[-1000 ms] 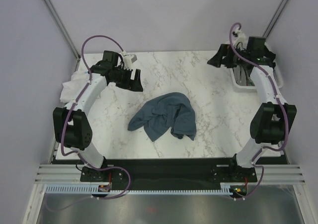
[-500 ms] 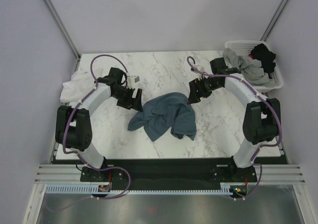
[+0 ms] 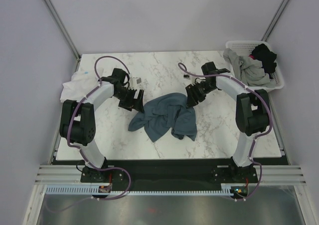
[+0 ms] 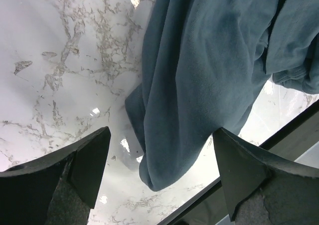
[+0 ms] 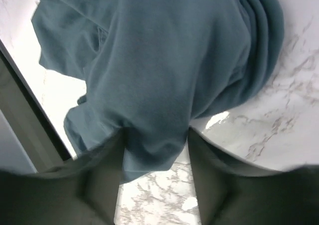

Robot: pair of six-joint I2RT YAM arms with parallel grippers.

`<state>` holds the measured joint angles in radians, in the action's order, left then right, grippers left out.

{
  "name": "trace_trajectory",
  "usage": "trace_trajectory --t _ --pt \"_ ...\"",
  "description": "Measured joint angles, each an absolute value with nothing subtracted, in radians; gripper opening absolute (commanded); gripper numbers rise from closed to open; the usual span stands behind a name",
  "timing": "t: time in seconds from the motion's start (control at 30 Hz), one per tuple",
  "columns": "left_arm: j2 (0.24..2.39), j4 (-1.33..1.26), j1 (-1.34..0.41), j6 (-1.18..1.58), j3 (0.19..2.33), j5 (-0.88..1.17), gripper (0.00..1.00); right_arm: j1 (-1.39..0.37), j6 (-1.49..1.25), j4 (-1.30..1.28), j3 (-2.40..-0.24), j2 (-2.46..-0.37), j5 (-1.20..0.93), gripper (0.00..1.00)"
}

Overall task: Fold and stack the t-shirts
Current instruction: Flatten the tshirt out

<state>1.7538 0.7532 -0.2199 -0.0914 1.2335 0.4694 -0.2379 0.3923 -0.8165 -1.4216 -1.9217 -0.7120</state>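
A slate-blue t-shirt (image 3: 167,116) lies crumpled in the middle of the marble table. My left gripper (image 3: 133,99) hovers open at its left edge; in the left wrist view a hanging fold of the shirt (image 4: 209,75) sits between and beyond the wide-apart fingers (image 4: 84,165), touching neither. My right gripper (image 3: 192,98) is at the shirt's upper right edge. In the right wrist view its jaws (image 5: 155,145) have come in against a fold of the cloth (image 5: 159,60) from both sides. A white t-shirt (image 3: 74,87) is heaped at the table's left edge.
A white lattice basket (image 3: 276,83) at the back right corner holds a grey t-shirt (image 3: 249,68) and a black one (image 3: 265,55). The table's dark front edge (image 3: 164,167) runs below the blue shirt. Purple walls close in both sides.
The right arm swung from the basket to the blue shirt's upper right edge and narrowed its jaws onto a fold. The left gripper moved in toward the shirt's left side, still open.
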Motion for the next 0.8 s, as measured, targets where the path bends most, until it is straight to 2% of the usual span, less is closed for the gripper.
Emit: trace_trajectory --t 0.03,0.07,0.13,0.17,0.37,0.57,0.63,0.7,0.73,0.77,0.8 --pt "1.755 0.754 -0.220 -0.091 1.236 0.469 0.91 -0.245 0.397 -0.817 -1.430 -1.924 -0.709 0.12" --pt "1.756 0.754 -0.220 -0.091 1.240 0.469 0.91 -0.250 0.406 -0.817 -1.436 -1.926 -0.707 0.00" --pt "1.760 0.757 -0.220 -0.091 1.256 0.469 0.91 -0.260 0.402 -0.822 -1.457 -1.939 -0.694 0.00" --pt "1.760 0.757 -0.220 -0.091 1.267 0.469 0.03 -0.260 0.401 -0.823 -1.467 -1.945 -0.687 0.00" --pt "1.774 0.795 -0.221 -0.130 1.425 0.351 0.02 -0.258 0.414 -0.829 -1.584 -1.958 -0.552 0.00" --pt "1.780 0.785 -0.220 -0.179 1.631 0.244 0.02 -0.244 0.425 -0.728 -1.679 -1.903 -0.354 0.00" --pt "1.780 0.778 -0.220 -0.192 1.665 0.237 0.13 -0.241 0.429 -0.703 -1.693 -1.881 -0.315 0.00" --pt "1.780 0.776 -0.221 -0.198 1.668 0.241 0.28 -0.237 0.433 -0.682 -1.701 -1.865 -0.287 0.00" --pt "1.780 0.775 -0.222 -0.198 1.658 0.247 0.39 -0.236 0.434 -0.671 -1.701 -1.859 -0.276 0.00" --pt "1.780 0.775 -0.223 -0.200 1.643 0.256 0.61 -0.236 0.434 -0.664 -1.701 -1.856 -0.267 0.00" --pt "1.779 0.774 -0.226 -0.203 1.617 0.271 0.72 -0.236 0.434 -0.659 -1.699 -1.856 -0.263 0.00"
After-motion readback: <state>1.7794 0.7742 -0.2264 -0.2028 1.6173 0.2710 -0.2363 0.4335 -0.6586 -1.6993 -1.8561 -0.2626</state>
